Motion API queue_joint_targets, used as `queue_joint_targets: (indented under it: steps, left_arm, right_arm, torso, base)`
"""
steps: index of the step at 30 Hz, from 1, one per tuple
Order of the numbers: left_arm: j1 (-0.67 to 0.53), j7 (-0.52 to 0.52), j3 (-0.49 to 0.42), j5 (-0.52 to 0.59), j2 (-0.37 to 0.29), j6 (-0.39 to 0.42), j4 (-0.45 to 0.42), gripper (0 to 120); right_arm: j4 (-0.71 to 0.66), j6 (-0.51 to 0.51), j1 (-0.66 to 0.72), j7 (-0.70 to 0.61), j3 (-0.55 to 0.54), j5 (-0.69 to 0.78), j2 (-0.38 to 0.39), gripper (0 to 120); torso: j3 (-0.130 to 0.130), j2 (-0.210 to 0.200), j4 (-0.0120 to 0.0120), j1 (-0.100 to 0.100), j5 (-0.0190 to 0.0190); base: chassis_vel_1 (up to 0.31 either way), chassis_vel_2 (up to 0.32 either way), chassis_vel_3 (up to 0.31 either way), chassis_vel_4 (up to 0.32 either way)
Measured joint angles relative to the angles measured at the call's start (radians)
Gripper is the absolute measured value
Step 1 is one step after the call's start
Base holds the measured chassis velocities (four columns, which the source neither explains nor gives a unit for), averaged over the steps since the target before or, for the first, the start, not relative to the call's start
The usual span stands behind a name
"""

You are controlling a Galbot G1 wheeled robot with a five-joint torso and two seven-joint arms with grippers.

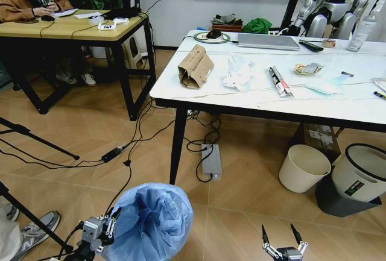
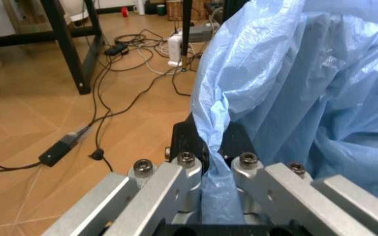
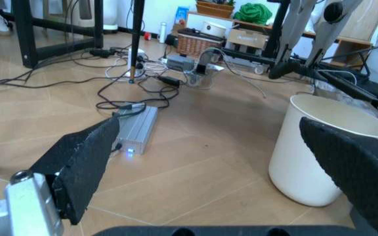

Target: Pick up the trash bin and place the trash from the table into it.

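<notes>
— Left end effector point(image 1: 104, 228) sits low at the robot's left, its fingers pinched together on the rim of the trash bin point(image 1: 151, 222), with a fold of the light-blue liner caught between them. The left wrist view shows that grip up close: bag plastic runs straight down into the narrow gap between the metal fingers point(image 2: 175, 182).

— And the right end effector point(image 1: 281, 241)?

— Low on the robot's right, fingers spread wide apart, holding nothing. Its own camera looks between the black pads point(image 3: 84, 167) at a cream bin point(image 3: 324, 147) on the floor, which is not the bin in question.

— Where does the trash lie from there?

— Up and ahead on the marble-look worktop point(image 1: 265, 101). Nearest its left front corner is the brown paper bag point(image 1: 195, 66), lying flat with its long axis running away from the robot. Just beside it, to the right, is a crumpled white tissue point(image 1: 237, 73), then a snack wrapper point(image 1: 280, 81), and farther right a face mask point(image 1: 321, 86).

— Which arm is closer?

— I judge the free right arm is, since the litter lies ahead and to the right while the left is occupied with the bin. The head view alone shows the worktop's surface; the wrist views see floor, cables, table legs and bins.
</notes>
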State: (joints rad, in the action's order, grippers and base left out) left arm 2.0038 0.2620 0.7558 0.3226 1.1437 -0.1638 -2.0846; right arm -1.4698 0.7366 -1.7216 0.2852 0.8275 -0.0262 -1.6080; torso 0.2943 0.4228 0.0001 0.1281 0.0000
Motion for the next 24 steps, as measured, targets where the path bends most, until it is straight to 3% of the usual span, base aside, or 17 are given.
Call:
queue_joint_targets:
  steps: [16,24]
  left_arm:
    - [-0.021,0.032,0.016,-0.023,0.005,0.025,0.013,0]
    - [-0.017,-0.022,0.000,-0.002,0.000,-0.005,0.012,0]
  right_arm:
    - [-0.001,0.000,-0.001,0.000,-0.001,-0.004,0.000,100]
    - [-0.003,-0.001,-0.003,0.000,-0.001,-0.006,0.000,100]
  torso:
    - [-0.003,-0.004,0.0000,-0.002,0.0000]
    - [-0.003,-0.005,0.0000,-0.002,0.0000]
  base:
    - [0.000,0.000,0.000,0.000]
    - [0.000,0.000,0.000,0.000]
